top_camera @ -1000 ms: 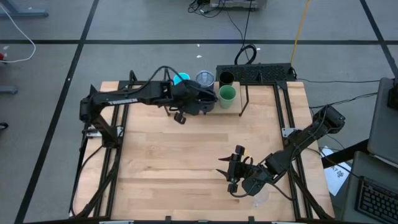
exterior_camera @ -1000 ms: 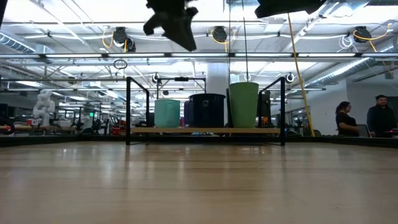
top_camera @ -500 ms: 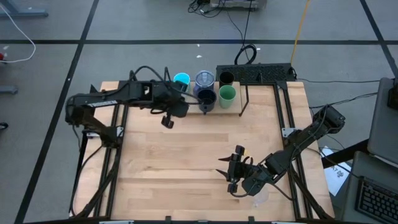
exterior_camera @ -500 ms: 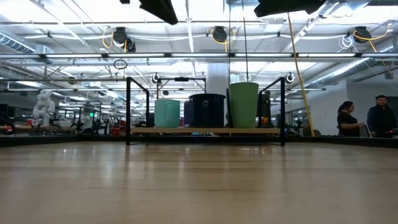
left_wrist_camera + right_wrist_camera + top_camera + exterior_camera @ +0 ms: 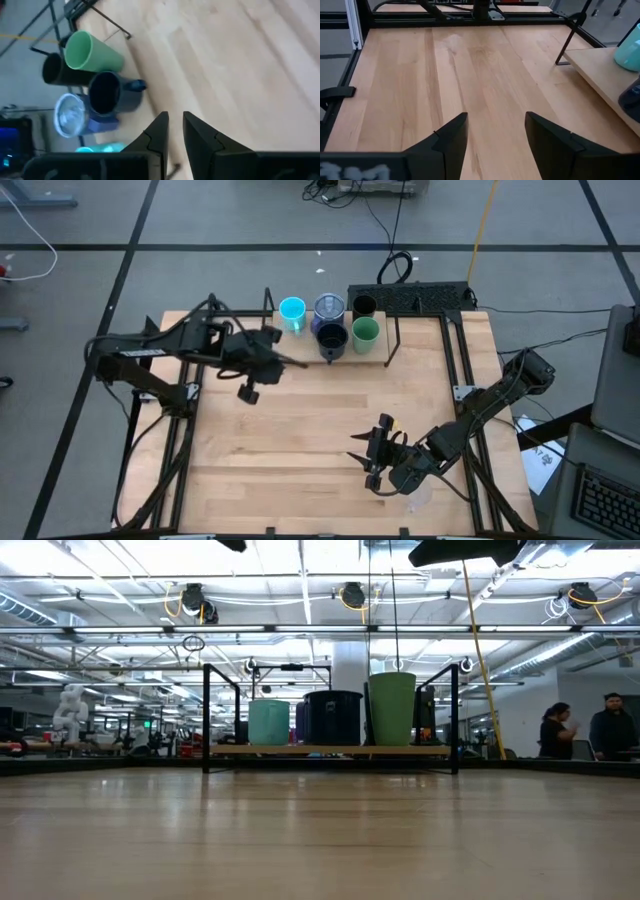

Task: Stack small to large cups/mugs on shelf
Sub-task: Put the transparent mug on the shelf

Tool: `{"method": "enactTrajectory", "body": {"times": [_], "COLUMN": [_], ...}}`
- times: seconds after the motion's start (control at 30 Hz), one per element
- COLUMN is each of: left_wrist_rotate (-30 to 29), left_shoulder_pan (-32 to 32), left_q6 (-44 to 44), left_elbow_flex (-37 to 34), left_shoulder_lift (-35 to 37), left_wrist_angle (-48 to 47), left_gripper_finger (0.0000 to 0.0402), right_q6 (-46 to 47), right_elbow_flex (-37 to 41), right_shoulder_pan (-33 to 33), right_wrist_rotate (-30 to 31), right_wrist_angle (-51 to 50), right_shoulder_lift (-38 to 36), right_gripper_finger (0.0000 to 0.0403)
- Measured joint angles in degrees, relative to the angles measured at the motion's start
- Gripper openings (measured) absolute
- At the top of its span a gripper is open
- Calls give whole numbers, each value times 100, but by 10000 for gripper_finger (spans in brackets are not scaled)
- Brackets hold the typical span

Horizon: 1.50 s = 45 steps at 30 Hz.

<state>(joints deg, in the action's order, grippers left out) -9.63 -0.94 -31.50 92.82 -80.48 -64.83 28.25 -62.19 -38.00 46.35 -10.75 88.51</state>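
Five cups stand upright on the low wooden shelf [image 5: 330, 750] at the table's far edge. They are a cyan mug [image 5: 292, 310], a blue-purple mug with a silvery inside [image 5: 329, 307], a dark tumbler [image 5: 364, 307], a black handled mug [image 5: 332, 338] and a green cup [image 5: 365, 331]. My left gripper [image 5: 175, 125] hovers to the left of the shelf, tilted down. Its fingers are a narrow gap apart, with nothing between them. My right gripper [image 5: 496, 130] waits open above the table's near right part [image 5: 372, 455], also with nothing between its fingers.
Thin black legs [image 5: 390, 345] carry the shelf. A black power strip [image 5: 410, 295] and cables lie behind the table. Bare tabletop [image 5: 300, 440] stretches between the shelf and the near edge. Two people [image 5: 580, 730] stand far off in the room.
My left gripper has drawn back from over the black mug on the shelf, toward the table's left edge and upward, rolling a little; it has risen out of the low view. The black mug, hidden under it before, stands uncovered on the shelf.
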Motion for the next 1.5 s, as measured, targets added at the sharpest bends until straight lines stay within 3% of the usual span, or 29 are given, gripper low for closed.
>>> {"method": "enactTrajectory", "body": {"times": [0.13, 0.4, 0.67, 0.9, 1.03, 1.23, 1.5], "left_wrist_rotate": [-82, -1051, -1435, -1738, -1991, -2197, -2210], "left_shoulder_pan": [-286, -1160, -1940, -2501, -2739, -2901, -2921], "left_q6": [724, 1841, 2562, 2857, 2972, 3035, 2923], "left_elbow_flex": [2, -710, -2074, -3063, -3621, -4383, -4874], "left_shoulder_lift": [-3, 104, 449, 933, 1334, 1874, 2141], "left_wrist_angle": [-571, -813, 122, 1318, 2069, 3122, 3659], "left_gripper_finger": [58, 58, 58, 58, 58, 58, 58], "right_q6": [108, 109, 262, 404, 406, 1020, 1750], "right_elbow_flex": [0, 0, 0, 0, -8, -746, -2073], "right_shoulder_pan": [0, -2, 18, 43, 69, 165, 192], "right_wrist_rotate": [-12, -15, -450, -477, -885, -1579, -2347], "right_wrist_angle": [28, 93, 132, 92, -1, -1597, -3495], "right_shoulder_lift": [0, 0, -119, -463, -735, -843, -570], "right_gripper_finger": [187, 187, 187, 187, 187, 187, 187]}}
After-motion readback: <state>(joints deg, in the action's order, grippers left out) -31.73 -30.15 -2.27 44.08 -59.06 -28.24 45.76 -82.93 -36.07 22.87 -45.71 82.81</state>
